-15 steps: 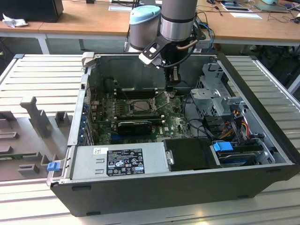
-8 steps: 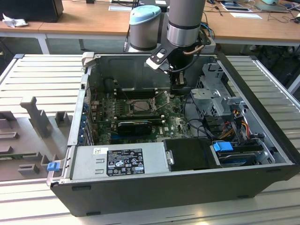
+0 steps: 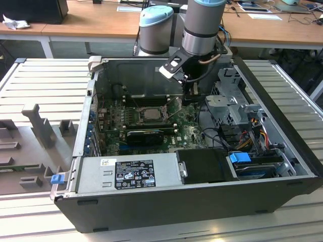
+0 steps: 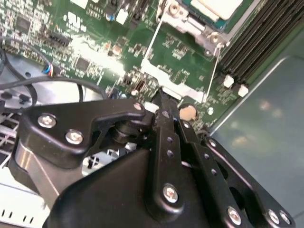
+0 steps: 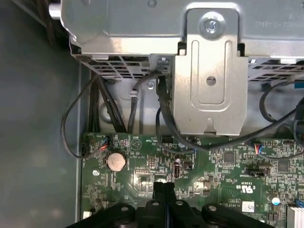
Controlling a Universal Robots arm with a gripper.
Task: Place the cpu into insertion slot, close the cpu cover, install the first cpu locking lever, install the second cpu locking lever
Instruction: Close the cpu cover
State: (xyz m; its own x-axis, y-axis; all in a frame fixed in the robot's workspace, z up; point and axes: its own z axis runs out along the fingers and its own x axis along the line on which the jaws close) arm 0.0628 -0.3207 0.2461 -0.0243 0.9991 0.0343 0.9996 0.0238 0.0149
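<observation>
Cpu (image 4: 216, 5) shows partly cut off beyond the closed hand (image 4: 160, 97).

The exterior view looks down from afar into the computer case (image 3: 202, 204); both wrist views, just behind the gripper (image 5: 164, 186), share the motherboard (image 5: 223, 164) beyond its fingertips.

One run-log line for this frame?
gripper: shut, empty, above motherboard near insertion slot | cpu: in slot | cpu cover: appears up | locking levers: appear unlatched
</observation>
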